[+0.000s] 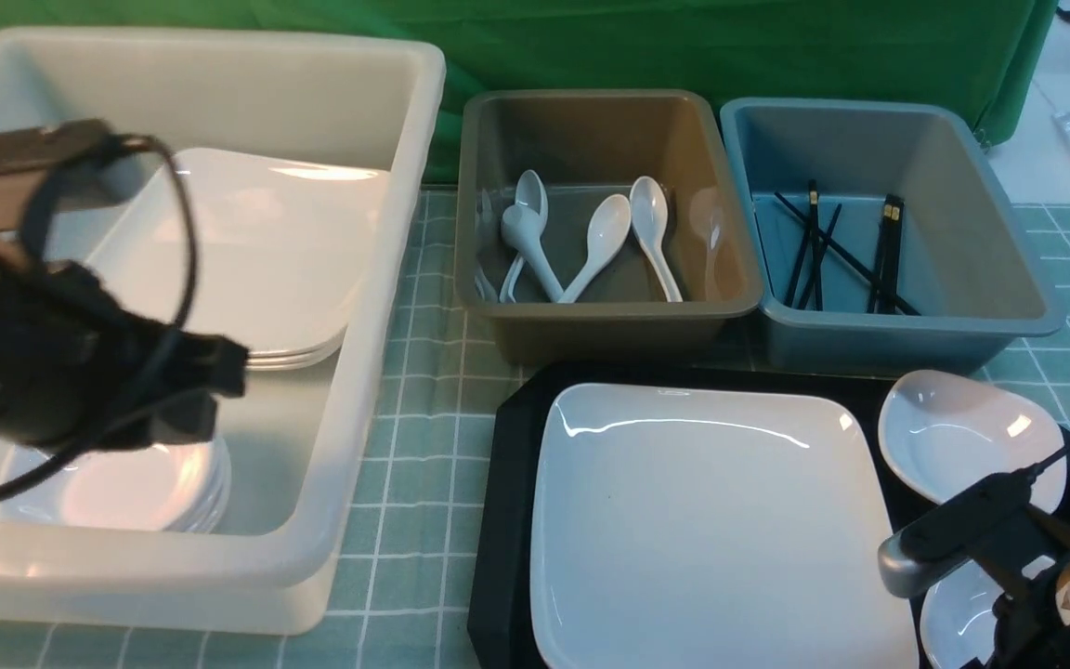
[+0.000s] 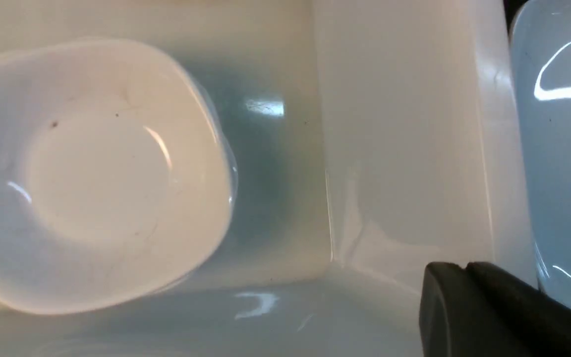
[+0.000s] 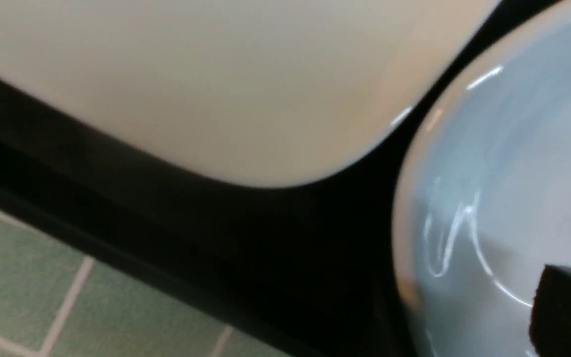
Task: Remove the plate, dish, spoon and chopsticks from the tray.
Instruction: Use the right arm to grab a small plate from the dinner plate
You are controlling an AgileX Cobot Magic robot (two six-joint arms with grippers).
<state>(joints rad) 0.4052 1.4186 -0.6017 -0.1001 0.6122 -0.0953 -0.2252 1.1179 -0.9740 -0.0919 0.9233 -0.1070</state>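
Observation:
The large white square plate (image 1: pixel 711 520) lies on the black tray (image 1: pixel 512 520). Two small white dishes sit on the tray's right side, one farther (image 1: pixel 962 437) and one nearer (image 1: pixel 958 623). My right arm hangs over the nearer dish. In the right wrist view one dark fingertip (image 3: pixel 568 307) is above that dish (image 3: pixel 513 173), beside the plate's corner (image 3: pixel 216 74); the other finger is out of frame. My left gripper (image 2: pixel 466 267) is shut and empty above the white bin (image 1: pixel 358 390), near a stack of dishes (image 2: pixel 97 168). No spoon or chopsticks show on the tray.
The white bin also holds a stack of square plates (image 1: pixel 266 260). A brown bin (image 1: pixel 609 321) behind the tray holds several white spoons. A blue bin (image 1: pixel 906 330) beside it holds several black chopsticks. A green checked cloth (image 1: pixel 424 446) covers the table.

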